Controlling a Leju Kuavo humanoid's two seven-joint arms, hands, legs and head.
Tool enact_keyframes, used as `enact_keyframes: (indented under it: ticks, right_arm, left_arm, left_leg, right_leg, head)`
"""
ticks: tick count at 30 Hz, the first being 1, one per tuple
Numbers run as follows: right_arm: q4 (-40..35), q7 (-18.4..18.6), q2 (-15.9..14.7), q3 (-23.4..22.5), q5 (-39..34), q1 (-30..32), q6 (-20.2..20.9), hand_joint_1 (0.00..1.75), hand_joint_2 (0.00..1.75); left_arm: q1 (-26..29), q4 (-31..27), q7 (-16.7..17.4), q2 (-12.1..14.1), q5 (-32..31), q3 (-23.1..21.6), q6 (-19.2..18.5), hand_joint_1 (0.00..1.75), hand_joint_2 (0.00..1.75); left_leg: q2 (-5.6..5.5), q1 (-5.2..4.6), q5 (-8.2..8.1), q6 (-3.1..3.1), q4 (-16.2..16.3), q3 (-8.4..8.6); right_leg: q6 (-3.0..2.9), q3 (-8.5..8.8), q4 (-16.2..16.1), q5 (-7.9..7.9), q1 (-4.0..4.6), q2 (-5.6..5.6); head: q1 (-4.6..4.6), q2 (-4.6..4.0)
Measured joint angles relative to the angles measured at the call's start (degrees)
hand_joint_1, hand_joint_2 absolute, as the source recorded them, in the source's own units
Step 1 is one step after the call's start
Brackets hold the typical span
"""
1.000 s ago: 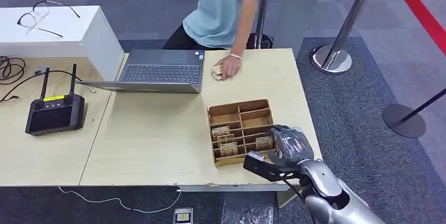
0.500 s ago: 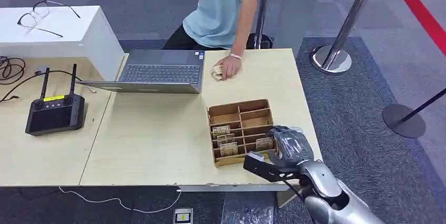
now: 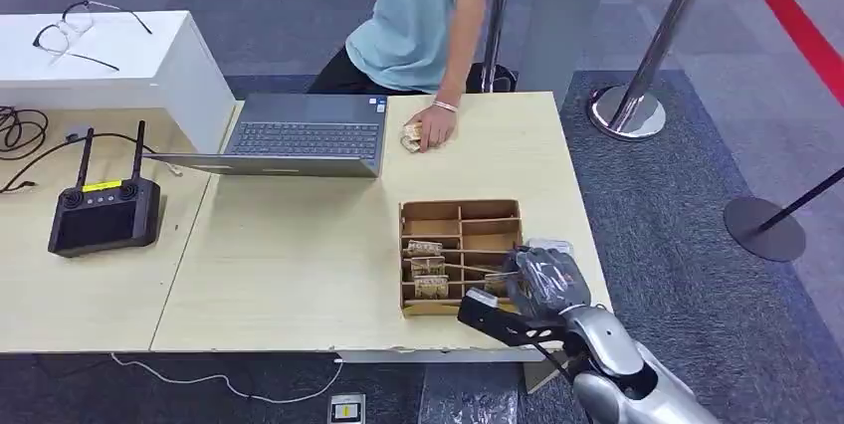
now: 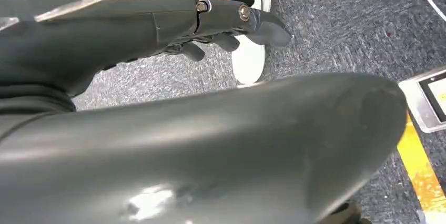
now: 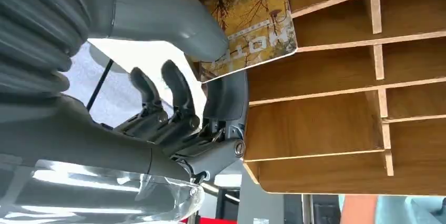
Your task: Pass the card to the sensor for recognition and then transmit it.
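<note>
Right hand (image 5: 173,77) pinches a yellow-brown printed card (image 5: 247,21) between thumb and finger. It sits at three o'clock of the compartmented wooden card box (image 3: 460,255).

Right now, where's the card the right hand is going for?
Right wrist view: the card is pinched by the right hand at the wooden divider box. Head view: that box sits on the table's near right corner.

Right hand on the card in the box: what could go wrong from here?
1. The right hand pinches only a corner of the card, so it may slip or twist on the lift.
2. The wooden box looks light and could drag or tip with the card.
3. The box sits near the table edge.
</note>
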Motion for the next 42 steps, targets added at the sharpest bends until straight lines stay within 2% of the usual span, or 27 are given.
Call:
enact_keyframes:
  ticks: [2, 6, 9, 17, 25, 42]
  right_arm:
    - [0.1, 0.0, 0.0, 0.0, 0.0, 0.0, 0.0, 1.52, 1.75]
    - [0.2, -0.2, 0.1, 0.0, 0.1, 0.0, 0.0, 1.69, 1.75]
    - [0.2, -0.3, 0.3, 0.0, 0.2, 0.0, -0.1, 1.75, 1.75]
    - [0.4, -0.4, 0.5, 0.0, 1.0, 0.4, -1.6, 1.75, 1.75]
    - [-1.9, 0.2, -0.1, -1.2, 2.0, 0.5, -1.2, 1.75, 1.75]
    - [-5.4, 0.1, 0.1, -1.0, 1.8, -7.0, 1.7, 1.75, 1.75]
  left_arm:
    - [0.0, 0.0, -0.2, 0.0, 0.0, 0.0, 0.0, 0.0, 0.0]
    - [0.0, 0.0, -0.5, 0.0, 0.2, 0.0, 0.1, 0.0, 0.0]
    - [0.0, 0.0, -0.6, 0.0, 0.2, 0.1, 0.1, 0.0, 0.0]
    - [0.0, 0.0, -0.4, 0.2, -0.4, 0.1, 0.1, 0.0, 0.0]
    - [0.1, 0.0, -1.1, 0.2, -0.6, 0.1, 0.2, 0.0, 0.0]
    - [0.0, 0.0, -1.8, -0.2, -0.9, 0.1, 0.2, 0.0, 0.0]
  left_leg:
    - [0.0, 0.0, 0.0, 0.0, 0.0, 0.0]
    - [0.01, 0.0, 0.0, 0.0, 0.0, 0.0]
    - [0.02, 0.0, 0.0, 0.0, 0.0, -0.01]
    - [0.01, 0.0, 0.0, 0.0, 0.0, 0.01]
    - [0.01, -0.01, 0.0, 0.0, 0.0, -0.04]
    - [0.01, -0.01, 0.0, 0.0, 0.0, -0.04]
  right_leg:
    - [0.0, 0.0, 0.0, 0.0, 0.0, 0.0]
    - [0.0, 0.0, 0.0, 0.0, 0.0, 0.0]
    - [0.0, 0.0, 0.0, 0.0, 0.0, 0.0]
    - [0.0, 0.0, 0.0, 0.0, 0.0, 0.0]
    - [0.0, -0.02, 0.0, 0.0, 0.0, 0.01]
    - [0.0, -0.02, 0.0, 0.01, 0.0, 0.01]
  head:
    - [0.0, 0.0]
    - [0.0, 0.0]
    - [0.0, 0.0]
    - [0.0, 0.0]
    - [-0.02, 0.0]
    - [0.0, 0.0]
